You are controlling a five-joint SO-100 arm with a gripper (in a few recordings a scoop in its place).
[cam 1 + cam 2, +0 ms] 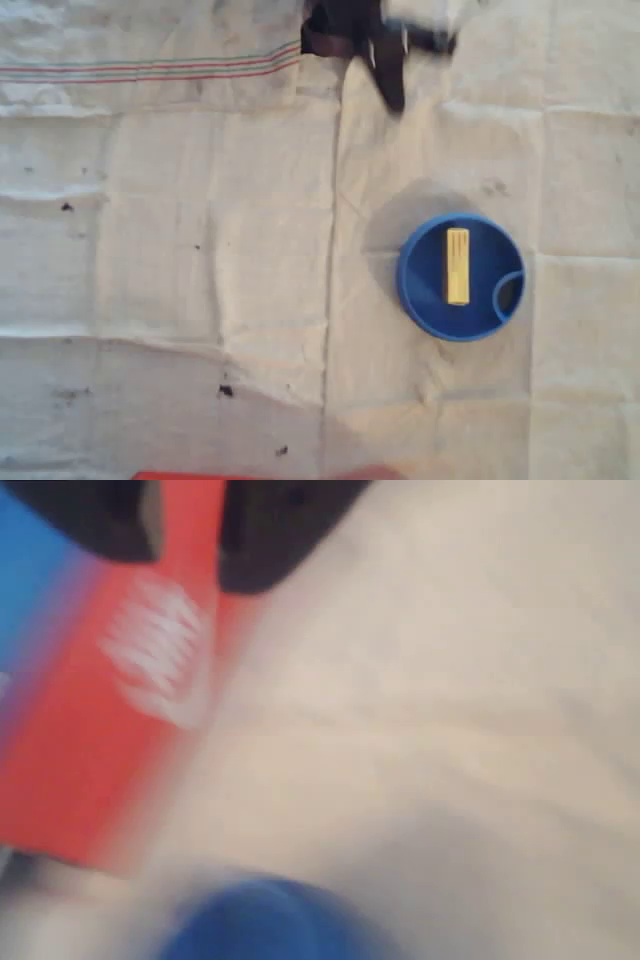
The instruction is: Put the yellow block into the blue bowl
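Observation:
The yellow block [457, 265] lies lengthwise inside the blue bowl [418, 290], right of centre on the cloth in the overhead view. My gripper [390, 88] is a dark, blurred shape at the top edge, well above the bowl and apart from it. In the wrist view my gripper [187, 535] shows two black fingers [285, 530] at the top with a narrow gap between them and nothing in it. A blurred part of the blue bowl [265, 925] shows at the bottom edge.
A creased white cloth [200, 250] with a striped band at the top left covers the table. A red thing [260, 475] shows at the bottom edge. A blurred red and blue object [110, 710] lies beyond the fingers in the wrist view.

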